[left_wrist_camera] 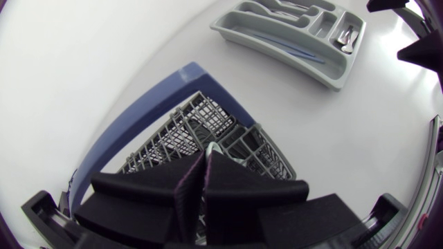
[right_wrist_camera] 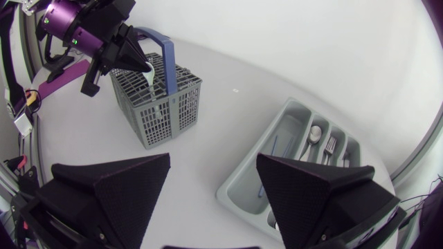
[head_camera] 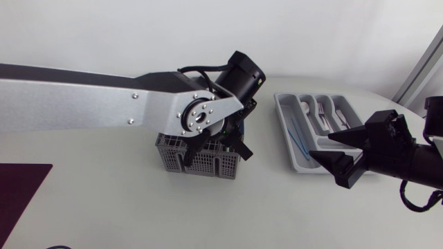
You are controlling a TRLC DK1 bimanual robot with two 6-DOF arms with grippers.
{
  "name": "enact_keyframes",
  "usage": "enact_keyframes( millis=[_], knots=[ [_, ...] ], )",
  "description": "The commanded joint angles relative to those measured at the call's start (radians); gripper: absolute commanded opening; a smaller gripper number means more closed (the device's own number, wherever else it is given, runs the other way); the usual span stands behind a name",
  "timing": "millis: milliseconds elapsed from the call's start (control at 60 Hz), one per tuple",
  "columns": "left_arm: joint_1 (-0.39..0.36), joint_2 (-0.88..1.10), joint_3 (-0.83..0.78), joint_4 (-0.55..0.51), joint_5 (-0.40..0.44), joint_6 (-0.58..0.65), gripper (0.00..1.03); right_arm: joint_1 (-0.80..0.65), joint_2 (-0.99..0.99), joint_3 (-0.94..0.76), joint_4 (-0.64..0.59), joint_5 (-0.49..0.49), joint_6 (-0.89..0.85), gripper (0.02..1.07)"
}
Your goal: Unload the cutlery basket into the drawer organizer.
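The grey cutlery basket (head_camera: pixel 201 160) with a blue handle (right_wrist_camera: pixel 167 61) stands mid-table. My left gripper (left_wrist_camera: pixel 205 159) hangs over it, shut on the tip of a pale utensil (right_wrist_camera: pixel 149 77) that sticks up out of the basket. From the head view the left gripper (head_camera: pixel 230 140) is mostly hidden under its own wrist. The grey drawer organizer (head_camera: pixel 295 149) lies to the right and holds a spoon (right_wrist_camera: pixel 315 134), forks (right_wrist_camera: pixel 330 146) and a thin blue piece (right_wrist_camera: pixel 273 146). My right gripper (head_camera: pixel 338 156) is open at the organizer's near end, with nothing between its fingers.
A dark purple mat (head_camera: pixel 17 194) lies at the table's front left corner. The white tabletop (head_camera: pixel 263 207) between basket and organizer is bare.
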Motion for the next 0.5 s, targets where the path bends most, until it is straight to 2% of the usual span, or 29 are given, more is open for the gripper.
enact_keyframes(
  millis=[0, 300, 483],
  knots=[
    [-0.014, -0.042, 0.008, -0.009, -0.015, -0.025, 0.18, 0.010, -0.009, -0.024, -0.003, 0.006, -0.017, 0.92],
    [-0.061, -0.091, 0.005, -0.010, -0.105, -0.002, 0.18, 0.015, -0.025, -0.024, -0.014, 0.008, -0.016, 0.92],
    [-0.078, -0.126, 0.002, -0.027, -0.130, 0.005, 0.18, 0.046, -0.046, -0.022, -0.015, 0.028, -0.013, 0.94]
  ],
)
